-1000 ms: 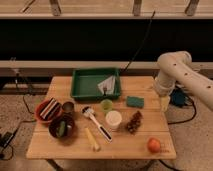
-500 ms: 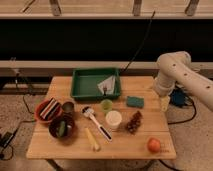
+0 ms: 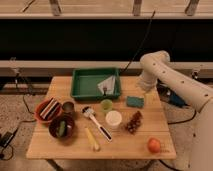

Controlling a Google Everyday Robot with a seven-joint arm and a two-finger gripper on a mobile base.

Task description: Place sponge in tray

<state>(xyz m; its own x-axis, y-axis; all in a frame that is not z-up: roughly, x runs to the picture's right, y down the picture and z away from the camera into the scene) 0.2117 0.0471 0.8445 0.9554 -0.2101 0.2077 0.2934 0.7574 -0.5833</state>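
The teal-green sponge (image 3: pixel 135 102) lies flat on the wooden table, to the right of the tray. The dark green tray (image 3: pixel 86 80) stands at the table's back middle with a white folded paper (image 3: pixel 108 85) inside it. My gripper (image 3: pixel 144 90) hangs at the end of the white arm, at the table's back right. It is above the table to the right of the sponge, clear of the tray. It holds nothing that I can see.
A small light-green cup (image 3: pixel 106 105) and a white cup (image 3: pixel 113 119) stand in front of the tray. On the left are a red bowl (image 3: pixel 48 109), a brown bowl (image 3: pixel 62 127) and a small can (image 3: pixel 68 107). A brush (image 3: pixel 96 122), a banana (image 3: pixel 92 139), a dark grape cluster (image 3: pixel 133 122) and an orange fruit (image 3: pixel 154 145) lie near the front.
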